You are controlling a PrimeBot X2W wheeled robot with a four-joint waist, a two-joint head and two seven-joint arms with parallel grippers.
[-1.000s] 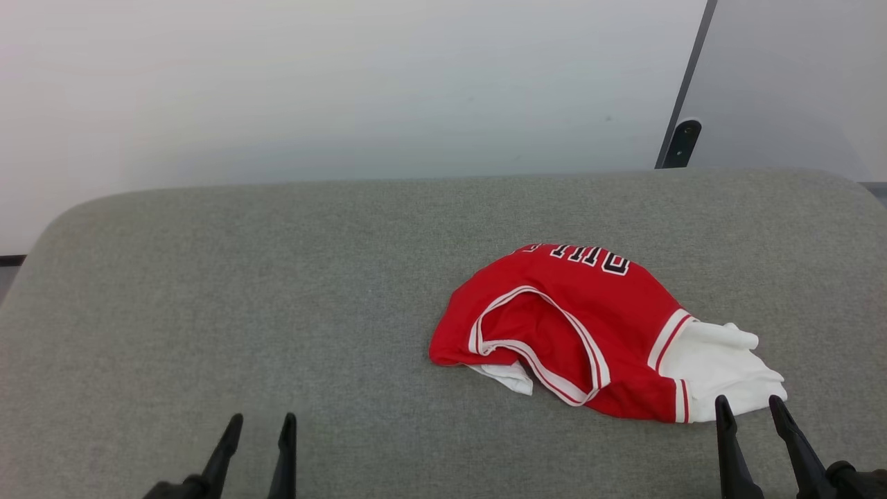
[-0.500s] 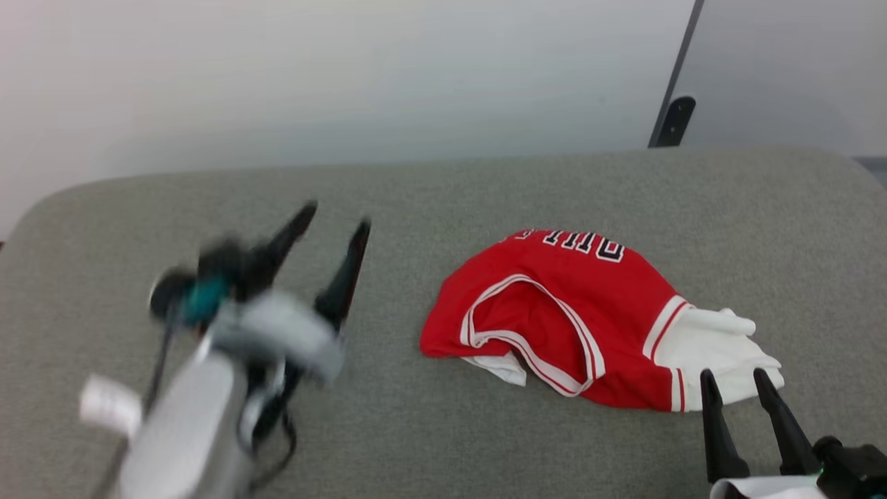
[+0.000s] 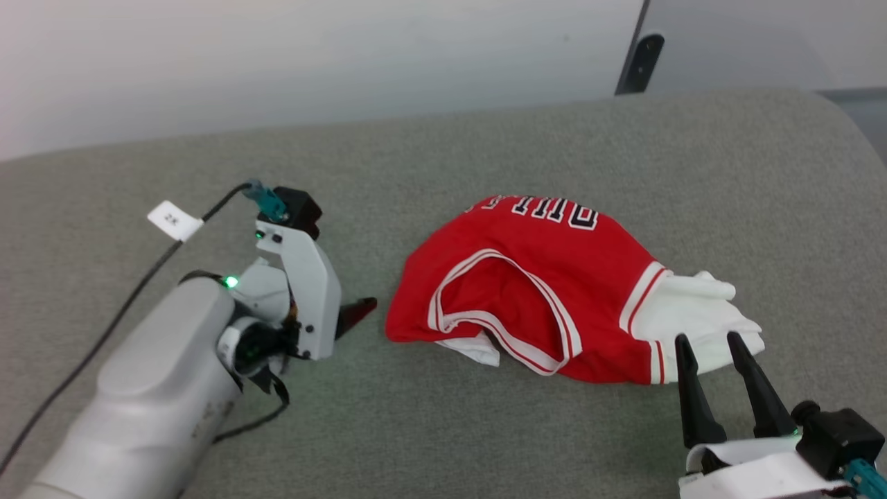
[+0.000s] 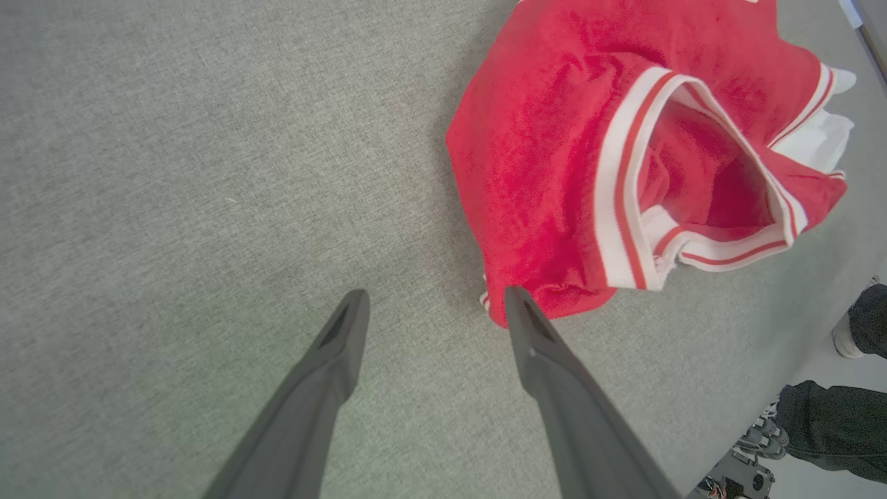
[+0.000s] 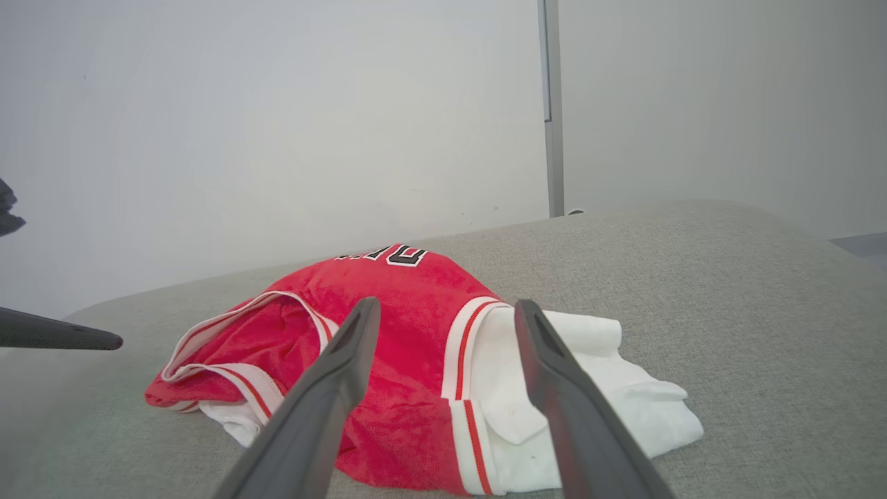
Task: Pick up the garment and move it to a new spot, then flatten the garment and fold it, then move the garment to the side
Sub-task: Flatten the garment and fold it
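Nearest me, right gripper (image 3: 707, 337): jaws apart, empty, tips by the jersey's (image 3: 554, 298) white sleeve (image 3: 700, 312). Left gripper (image 4: 435, 294): jaws apart too, empty, pointing down just beside its red left edge. Jersey lies crumpled on the grey cushion (image 3: 485, 138), lettering (image 3: 554, 208) at the far side. White wall (image 3: 277, 55) behind.

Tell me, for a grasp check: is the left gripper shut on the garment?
No, the left gripper is open, fingers spread over grey cushion, the garment lying beside one tip.
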